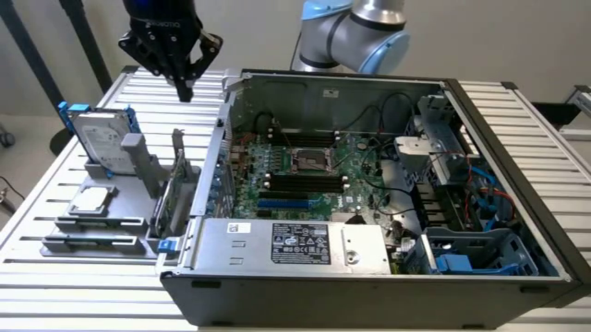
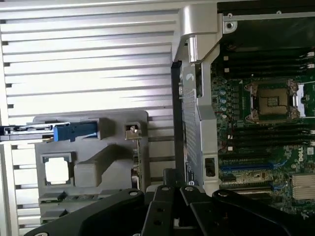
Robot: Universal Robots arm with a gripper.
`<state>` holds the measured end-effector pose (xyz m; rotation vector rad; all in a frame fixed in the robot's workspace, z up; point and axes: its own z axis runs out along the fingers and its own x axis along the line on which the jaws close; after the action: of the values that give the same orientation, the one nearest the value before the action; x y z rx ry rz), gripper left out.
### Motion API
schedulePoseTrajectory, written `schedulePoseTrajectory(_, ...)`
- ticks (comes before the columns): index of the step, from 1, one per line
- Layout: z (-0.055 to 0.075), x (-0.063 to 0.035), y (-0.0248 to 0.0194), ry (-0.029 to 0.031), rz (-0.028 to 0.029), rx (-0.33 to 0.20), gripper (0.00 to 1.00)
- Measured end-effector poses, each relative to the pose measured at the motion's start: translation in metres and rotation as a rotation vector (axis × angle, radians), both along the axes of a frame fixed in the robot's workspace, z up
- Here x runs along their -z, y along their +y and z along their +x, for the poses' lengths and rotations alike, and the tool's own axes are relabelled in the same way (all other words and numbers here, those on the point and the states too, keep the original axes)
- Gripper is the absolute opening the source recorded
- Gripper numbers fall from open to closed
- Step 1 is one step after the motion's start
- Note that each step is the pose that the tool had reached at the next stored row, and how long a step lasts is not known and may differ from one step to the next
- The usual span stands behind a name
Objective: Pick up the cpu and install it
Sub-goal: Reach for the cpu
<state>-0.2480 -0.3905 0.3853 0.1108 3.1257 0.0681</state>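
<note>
- Currently, the gripper (image 1: pixel 185 90) is held above the slatted table (image 1: pixel 55 173), its fingers pressed together with nothing between them.
- The cpu (image 1: pixel 90 199) is seated flat in the grey holder (image 1: pixel 129 207), near the upright hard drive (image 1: pixel 102 142) and well apart from the gripper.
- The motherboard socket (image 1: pixel 311 161) is seen uncovered inside the open case (image 1: pixel 369 86).

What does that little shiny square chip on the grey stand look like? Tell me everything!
The small flat square cpu has a shiny silver-grey top that looks like metal. It lies flat, top side up, in a square pocket of the grey plastic holder on the slatted table, next to the upright silver hard drive in a blue frame. Only the holder touches it.
</note>
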Motion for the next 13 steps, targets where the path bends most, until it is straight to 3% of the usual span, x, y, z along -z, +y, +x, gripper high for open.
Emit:
schedulePoseTrajectory(9, -0.041, 0.0054, 0.0, 0.004, -0.0024, 0.0, 0.11)
schedulePoseTrajectory(13, -0.059, 0.0077, 0.0001, 0.013, -0.0076, 0.0, 0.11)
